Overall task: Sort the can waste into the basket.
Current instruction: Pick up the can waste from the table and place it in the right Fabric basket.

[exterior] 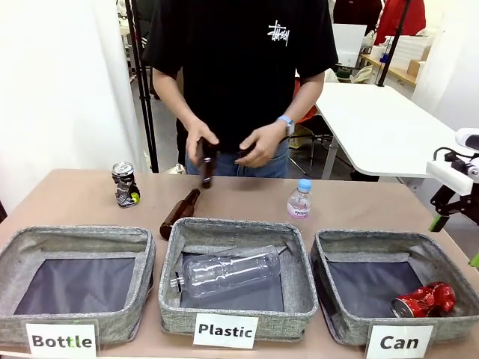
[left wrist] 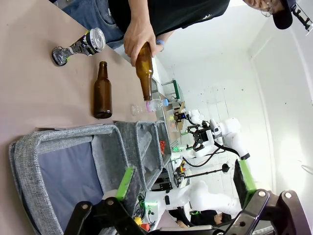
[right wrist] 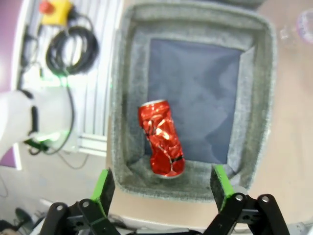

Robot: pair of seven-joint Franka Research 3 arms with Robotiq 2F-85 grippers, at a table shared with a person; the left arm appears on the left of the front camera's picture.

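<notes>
Right tool (right wrist: 162, 177) hovering wide over basket (right wrist: 257, 98), red can (right wrist: 160, 144) lying inside. Left tool (left wrist: 186, 178) also gaping wide. Dark can (exterior: 125, 184) standing on counter (exterior: 60, 202).

On the brown desk (exterior: 67, 198) we see a brown glass bottle (exterior: 179, 213) lying just behind the "Plastic" bin (exterior: 299, 262), which holds a clear plastic bottle (exterior: 228, 271) on its side. A small blue-capped bottle (exterior: 299, 200) stands upright. The "Bottle" bin (exterior: 146, 258) sits at left.
</notes>
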